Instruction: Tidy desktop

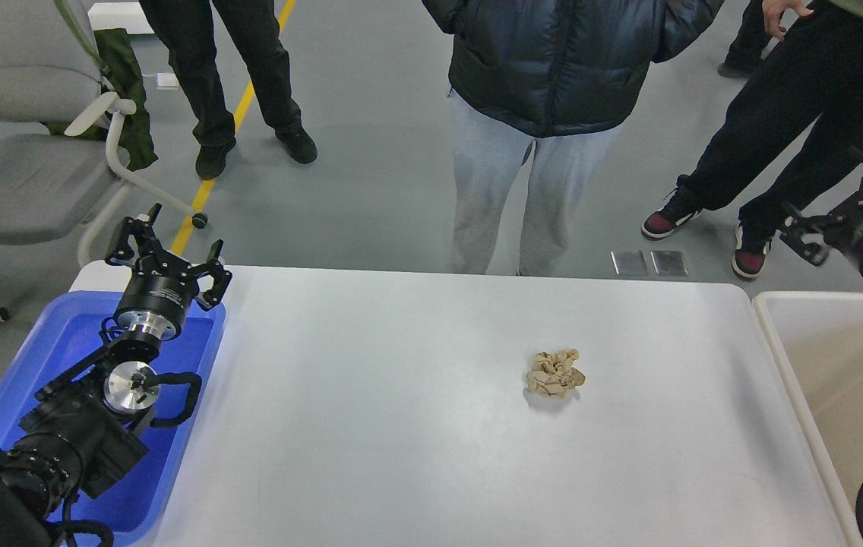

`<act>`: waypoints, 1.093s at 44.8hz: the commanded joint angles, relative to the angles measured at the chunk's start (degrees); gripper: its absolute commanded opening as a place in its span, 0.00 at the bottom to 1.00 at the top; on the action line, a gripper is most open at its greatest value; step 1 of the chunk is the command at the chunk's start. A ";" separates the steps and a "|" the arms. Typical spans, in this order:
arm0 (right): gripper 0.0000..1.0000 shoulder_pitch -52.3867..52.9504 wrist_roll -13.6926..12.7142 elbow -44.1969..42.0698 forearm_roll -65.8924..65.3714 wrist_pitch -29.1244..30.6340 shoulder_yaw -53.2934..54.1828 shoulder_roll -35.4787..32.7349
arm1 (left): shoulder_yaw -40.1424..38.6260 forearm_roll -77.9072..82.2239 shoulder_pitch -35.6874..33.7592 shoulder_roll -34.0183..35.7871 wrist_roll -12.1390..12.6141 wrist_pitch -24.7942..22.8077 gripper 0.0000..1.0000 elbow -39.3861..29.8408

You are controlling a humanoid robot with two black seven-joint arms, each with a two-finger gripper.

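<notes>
The desktop (pixel 401 425) is a wide white table top with rounded corners. A crumpled tan paper ball (pixel 554 373) lies on it right of the middle. My left gripper (pixel 165 245) is open and empty above the far end of the blue tray, far left of the ball. My right gripper (pixel 842 199) is open and empty, raised at the right edge above the bin's far rim, well right of and beyond the ball.
A blue plastic tray (pixel 67 342) sits at the table's left edge under my left arm. An off-white rimmed bin (pixel 804 357) stands off the right edge. Four people stand beyond the far edge. A grey chair (pixel 29 152) is at far left.
</notes>
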 commanded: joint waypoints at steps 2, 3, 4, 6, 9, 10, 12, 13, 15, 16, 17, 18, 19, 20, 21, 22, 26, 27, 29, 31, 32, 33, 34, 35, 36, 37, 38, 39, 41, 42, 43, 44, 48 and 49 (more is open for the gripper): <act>1.00 2.65 0.03 5.87 0.44 0.31 5.09 7.55 | 0.00 0.00 0.00 -0.02 0.01 -0.02 1.00 -0.01; 1.00 2.65 0.12 5.78 0.44 0.31 5.09 8.43 | 0.00 0.00 0.00 -0.02 0.01 -0.02 1.00 -0.01; 1.00 2.65 0.12 5.70 0.44 0.31 5.09 9.22 | 0.00 0.00 0.00 -0.02 0.01 -0.02 1.00 -0.01; 1.00 2.65 0.12 5.61 0.44 0.31 5.09 10.98 | 0.00 0.00 0.00 -0.02 0.01 -0.02 1.00 -0.01; 1.00 2.57 0.12 5.61 0.44 0.40 5.01 13.44 | 0.00 0.00 0.00 -0.02 0.01 -0.02 1.00 -0.01; 1.00 2.48 0.12 5.61 0.44 0.40 5.09 14.14 | 0.00 0.00 0.00 -0.02 0.01 -0.02 1.00 -0.01; 1.00 2.39 0.12 5.61 0.44 0.40 5.01 15.55 | 0.00 0.00 0.00 -0.02 0.01 -0.02 1.00 -0.01; 1.00 2.30 0.12 5.52 0.36 0.40 4.92 16.25 | 0.00 0.00 0.00 -0.02 0.01 -0.02 1.00 -0.01; 1.00 2.04 0.12 5.52 0.36 0.40 4.92 17.66 | 0.00 0.00 0.00 -0.02 0.01 -0.02 1.00 -0.01; 1.00 1.86 0.12 5.43 0.36 0.40 4.92 18.28 | 0.00 0.00 0.00 -0.02 0.01 -0.02 1.00 -0.01; 1.00 1.78 0.12 5.43 0.36 0.40 4.92 18.72 | 0.00 0.00 0.00 -0.02 0.01 -0.02 1.00 -0.01; 1.00 1.69 0.12 5.35 0.36 0.40 4.92 19.16 | 0.00 0.00 0.00 -0.02 0.01 -0.02 1.00 -0.01; 1.00 1.60 0.12 5.34 0.36 0.40 4.92 19.51 | 0.00 0.00 0.00 -0.02 0.01 -0.02 1.00 -0.01; 1.00 1.34 0.12 5.34 0.36 0.40 4.92 19.77 | 0.00 0.00 0.00 -0.02 0.01 -0.02 1.00 -0.01; 1.00 1.07 0.12 5.34 0.36 0.40 4.92 20.12 | 0.00 0.00 0.00 -0.02 0.01 -0.02 1.00 -0.01; 1.00 0.64 0.12 5.43 0.36 0.58 4.92 20.48 | 0.00 0.00 0.00 -0.02 0.01 -0.02 1.00 -0.01; 1.00 -0.86 0.12 5.43 0.36 0.84 4.92 21.36 | 0.00 0.00 0.00 -0.02 0.01 -0.02 1.00 -0.01; 1.00 -1.12 0.12 5.43 0.36 0.93 4.92 21.44 | 0.00 0.00 0.00 -0.02 0.01 -0.02 1.00 -0.10; 1.00 -1.91 0.12 5.43 0.36 1.02 4.92 21.53 | 0.00 0.00 0.00 -0.02 0.01 -0.02 1.00 -0.01; 1.00 -2.53 0.12 5.43 0.36 1.11 4.92 21.53 | 0.00 0.00 0.00 -0.02 0.01 -0.02 1.00 -0.01; 1.00 -2.79 0.12 5.43 0.36 1.19 4.92 21.53 | 0.00 0.00 0.00 -0.02 0.01 -0.02 1.00 -0.01; 1.00 -3.06 0.12 5.43 0.36 1.19 4.92 21.53 | 0.00 0.00 0.00 -0.02 0.01 -0.02 1.00 -0.01; 1.00 -3.41 0.12 5.43 0.36 1.19 4.92 21.53 | 0.00 0.00 0.00 -0.02 0.01 -0.02 1.00 -0.01; 1.00 -3.58 0.12 5.43 0.36 1.19 4.92 21.53 | 0.00 0.00 0.00 -0.02 0.01 -0.02 1.00 -0.01; 1.00 -3.85 0.12 5.43 0.36 1.19 4.92 21.53 | 0.00 0.00 0.00 -0.02 0.01 -0.02 1.00 -0.01; 1.00 -3.94 0.12 5.43 0.36 1.19 4.92 21.53 | 0.00 0.00 0.00 -0.02 0.01 -0.02 1.00 -0.01; 1.00 -4.11 0.12 5.43 0.36 1.19 4.92 21.53 | 0.00 0.00 0.00 -0.02 0.01 -0.02 1.00 -0.10; 1.00 -4.29 0.12 5.43 0.36 1.19 4.92 21.53 | 0.00 0.00 0.00 -0.02 0.01 -0.02 1.00 -0.01; 1.00 -4.64 0.12 5.43 0.36 1.28 4.92 21.53 | 0.00 0.00 0.00 -0.02 0.01 -0.02 1.00 -0.01; 1.00 -4.90 0.12 5.43 0.36 1.28 4.92 21.53 | 0.00 0.00 0.00 -0.02 0.01 -0.02 1.00 -0.01; 1.00 -4.99 0.12 5.43 0.36 1.28 4.92 21.53 | 0.00 0.00 0.00 -0.02 0.01 -0.02 1.00 -0.01; 1.00 -5.17 0.12 5.43 0.36 1.28 4.92 21.53 | 0.00 0.00 0.00 -0.02 0.01 -0.02 1.00 -0.01; 1.00 -5.78 0.12 5.43 0.36 1.28 4.92 21.45 | 0.00 0.00 0.00 -0.02 0.01 -0.02 1.00 -0.01; 1.00 -5.96 0.12 5.43 0.36 1.28 4.92 21.45 | 0.00 0.00 0.00 -0.02 0.01 -0.02 1.00 -0.01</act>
